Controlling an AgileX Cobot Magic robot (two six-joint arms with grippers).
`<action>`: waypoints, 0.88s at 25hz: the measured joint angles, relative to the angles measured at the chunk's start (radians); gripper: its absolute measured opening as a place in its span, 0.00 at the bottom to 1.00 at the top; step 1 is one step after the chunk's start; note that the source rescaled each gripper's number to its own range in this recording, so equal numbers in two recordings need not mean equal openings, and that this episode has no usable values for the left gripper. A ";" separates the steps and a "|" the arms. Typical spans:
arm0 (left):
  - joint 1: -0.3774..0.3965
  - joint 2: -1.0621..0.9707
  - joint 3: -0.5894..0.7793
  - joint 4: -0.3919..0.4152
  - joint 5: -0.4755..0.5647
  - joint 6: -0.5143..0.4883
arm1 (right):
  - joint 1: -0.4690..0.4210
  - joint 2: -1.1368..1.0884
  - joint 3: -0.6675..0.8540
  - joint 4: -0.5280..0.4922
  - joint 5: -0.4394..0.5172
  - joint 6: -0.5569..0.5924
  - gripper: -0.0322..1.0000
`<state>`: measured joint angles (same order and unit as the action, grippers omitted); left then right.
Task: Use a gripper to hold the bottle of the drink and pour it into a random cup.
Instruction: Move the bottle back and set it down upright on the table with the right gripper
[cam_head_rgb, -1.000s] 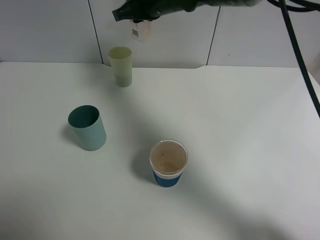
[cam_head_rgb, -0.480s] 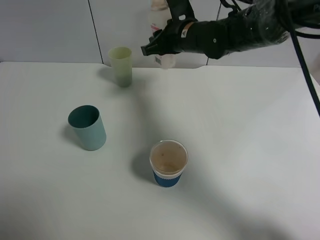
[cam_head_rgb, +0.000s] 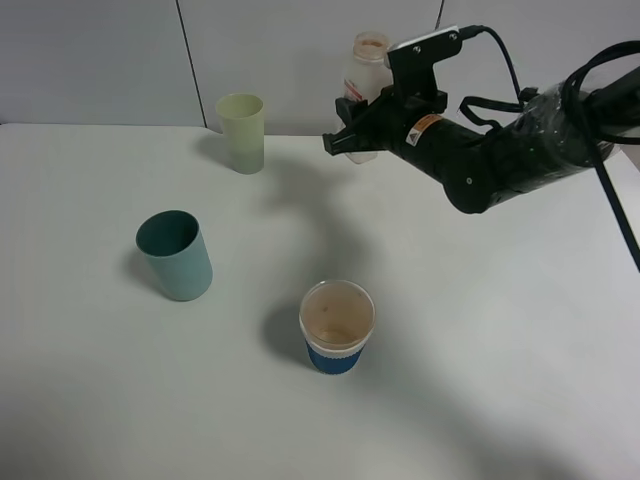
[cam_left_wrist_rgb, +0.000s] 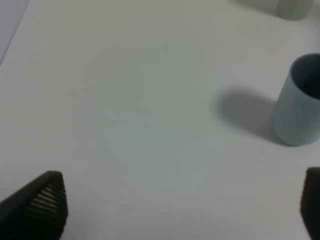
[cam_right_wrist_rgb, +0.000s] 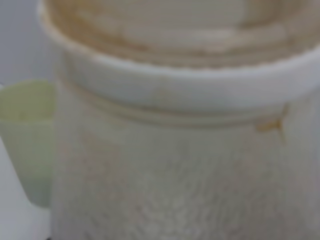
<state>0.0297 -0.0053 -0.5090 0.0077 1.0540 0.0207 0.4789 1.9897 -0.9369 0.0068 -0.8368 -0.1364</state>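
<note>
The bottle of the drink (cam_head_rgb: 366, 72) is translucent, capless and upright, held in the air at the back of the table. My right gripper (cam_head_rgb: 354, 136) is shut on its lower half. The bottle's wide neck and rim (cam_right_wrist_rgb: 175, 65) fill the right wrist view. It hangs to the right of a pale green cup (cam_head_rgb: 242, 131), also seen as the pale cup (cam_right_wrist_rgb: 25, 135) behind the bottle. A teal cup (cam_head_rgb: 175, 255) stands at the left. A blue-and-white paper cup (cam_head_rgb: 337, 326) with brownish residue stands in the middle. My left gripper (cam_left_wrist_rgb: 180, 205) is open low over the table, near the teal cup (cam_left_wrist_rgb: 299, 102).
The white table (cam_head_rgb: 500, 330) ends at a grey panelled wall (cam_head_rgb: 100, 60) just behind the pale green cup. A black cable (cam_head_rgb: 610, 180) runs down the right side. The right arm (cam_head_rgb: 500, 150) reaches in from the right.
The right arm has swung down and to the right with the bottle, from above the pale green cup at the top edge to a spot right of it. The cups have not moved.
</note>
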 joint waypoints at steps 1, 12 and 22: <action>0.000 0.000 0.000 0.000 0.000 0.000 | -0.004 0.005 0.004 0.003 0.002 0.000 0.04; 0.000 0.000 0.000 0.000 0.000 0.000 | -0.056 0.113 0.004 0.006 0.000 0.028 0.04; 0.000 0.000 0.000 0.000 0.000 0.000 | -0.056 0.187 0.003 0.004 -0.087 0.034 0.04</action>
<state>0.0297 -0.0053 -0.5090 0.0077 1.0540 0.0207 0.4230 2.1768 -0.9338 0.0108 -0.9235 -0.1029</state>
